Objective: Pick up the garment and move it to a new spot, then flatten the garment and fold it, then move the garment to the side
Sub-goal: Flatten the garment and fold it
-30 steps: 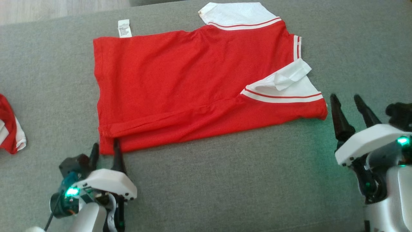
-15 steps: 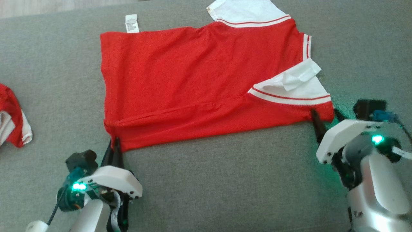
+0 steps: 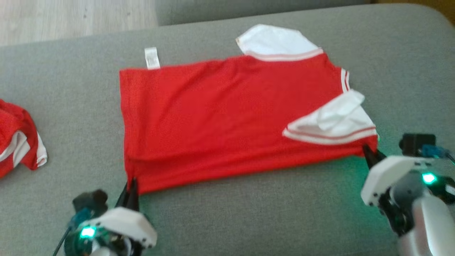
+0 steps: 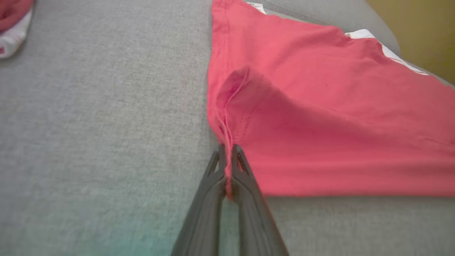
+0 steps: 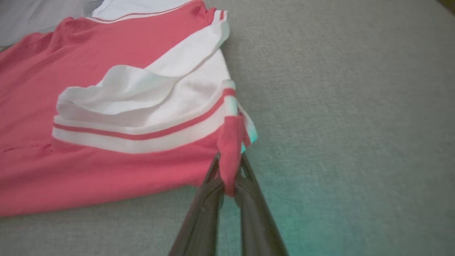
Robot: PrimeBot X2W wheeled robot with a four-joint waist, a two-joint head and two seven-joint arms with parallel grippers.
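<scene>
Head view: red polo shirt [image 3: 227,117] lies spread on the grey cushion [image 3: 249,217], folded lengthwise (white sleeves on top); left gripper [image 3: 131,185] at its near-left hem corner, right gripper [image 3: 369,155] at its near-right corner by the sleeve
Left wrist view: left gripper [image 4: 227,151] pinched together on the hem corner, cloth rising in a ridge just beyond the tips
Right wrist view: right gripper [image 5: 229,161] clamped on the red corner just below the striped white sleeve band

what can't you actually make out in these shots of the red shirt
Print on the care label: head view, too small and blurred.
What the second red garment is: head view, cut off by the left edge.
Layers pinched by left gripper and right gripper: wrist views, bunched red shirt fabric hides them.
</scene>
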